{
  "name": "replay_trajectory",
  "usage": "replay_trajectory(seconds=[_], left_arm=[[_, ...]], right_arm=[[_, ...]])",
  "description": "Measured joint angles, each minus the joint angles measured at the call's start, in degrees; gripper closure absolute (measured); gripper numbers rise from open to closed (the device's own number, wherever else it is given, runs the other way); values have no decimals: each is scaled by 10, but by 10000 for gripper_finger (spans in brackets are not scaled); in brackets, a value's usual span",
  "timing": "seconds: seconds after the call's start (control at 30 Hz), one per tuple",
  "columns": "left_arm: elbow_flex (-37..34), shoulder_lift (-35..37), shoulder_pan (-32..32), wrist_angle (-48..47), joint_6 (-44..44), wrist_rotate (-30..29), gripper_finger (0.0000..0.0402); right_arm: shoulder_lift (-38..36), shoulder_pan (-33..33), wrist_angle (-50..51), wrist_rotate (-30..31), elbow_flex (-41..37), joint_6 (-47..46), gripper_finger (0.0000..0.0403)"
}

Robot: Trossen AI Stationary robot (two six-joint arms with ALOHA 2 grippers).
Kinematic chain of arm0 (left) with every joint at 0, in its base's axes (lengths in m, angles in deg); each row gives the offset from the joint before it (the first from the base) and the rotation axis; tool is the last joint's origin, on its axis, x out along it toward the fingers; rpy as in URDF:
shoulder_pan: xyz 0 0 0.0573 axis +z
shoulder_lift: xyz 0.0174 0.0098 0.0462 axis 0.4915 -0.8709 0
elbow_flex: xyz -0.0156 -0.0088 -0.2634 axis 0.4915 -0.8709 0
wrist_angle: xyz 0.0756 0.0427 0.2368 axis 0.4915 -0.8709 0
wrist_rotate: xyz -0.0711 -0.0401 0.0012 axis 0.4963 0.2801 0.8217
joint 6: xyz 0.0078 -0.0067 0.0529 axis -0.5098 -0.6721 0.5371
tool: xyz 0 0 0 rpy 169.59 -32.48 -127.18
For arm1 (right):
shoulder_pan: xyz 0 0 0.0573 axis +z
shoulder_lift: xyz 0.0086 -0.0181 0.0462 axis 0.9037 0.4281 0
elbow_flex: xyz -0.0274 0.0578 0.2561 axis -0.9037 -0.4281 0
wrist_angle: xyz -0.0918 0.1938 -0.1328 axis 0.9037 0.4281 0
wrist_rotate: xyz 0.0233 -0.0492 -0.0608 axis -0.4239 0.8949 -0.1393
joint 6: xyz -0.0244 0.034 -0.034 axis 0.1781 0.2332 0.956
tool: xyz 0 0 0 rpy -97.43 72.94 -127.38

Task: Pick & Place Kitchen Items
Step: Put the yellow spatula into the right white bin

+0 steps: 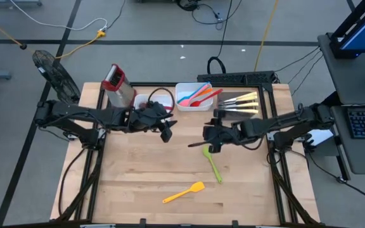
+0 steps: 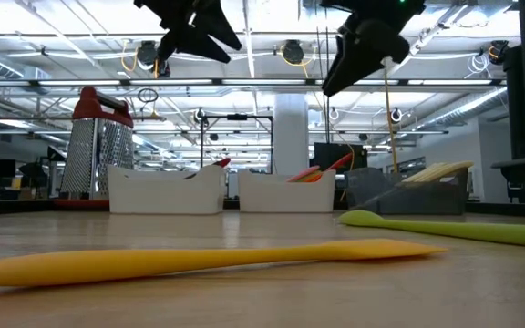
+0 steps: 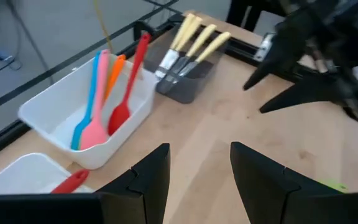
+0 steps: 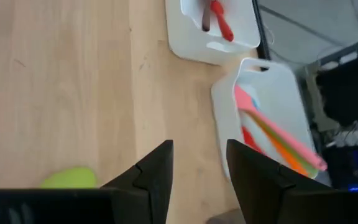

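The high view shows the yellow spatula (image 1: 184, 192) and green spatula (image 1: 213, 164) lying on the desk (image 1: 138, 177) near the white tray (image 1: 194, 97), which holds blue, pink, orange and red utensils (image 3: 104, 93). Both the left tool (image 3: 197, 180) and the right tool (image 4: 197, 174) hang apart, empty.

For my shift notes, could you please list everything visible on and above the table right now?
Yellow spatula: one, near table edge.
Green spatula: one, lying below the right gripper.
White tray: one, far side, holding blue, pink, orange and red utensils.
Second white tray: one, left of the first, with a red utensil.
Dark tray: one, holding pale-handled knives.
Red-topped grater: one, far left corner.
Left gripper: jaws open, empty, raised.
Right gripper: jaws open, empty, raised.
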Motion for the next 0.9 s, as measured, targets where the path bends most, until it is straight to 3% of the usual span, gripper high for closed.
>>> replay_trajectory(seconds=[0.23, 0.5, 0.7, 0.9], left_arm=[[0, 0, -38, 6, -16, 44, 229], [0, 0, -117, 2, -44, 60, 229], [0, -8, -163, -1, -28, 59, 229], [0, -7, -186, 3, -67, 57, 229]], right_arm=[[0, 33, 25, 1, 0, -116, 261], [0, 72, 18, -59, 0, -208, 261], [-17, 93, -2, -55, 0, -205, 261], [-83, 102, -40, -57, 0, -189, 261]])
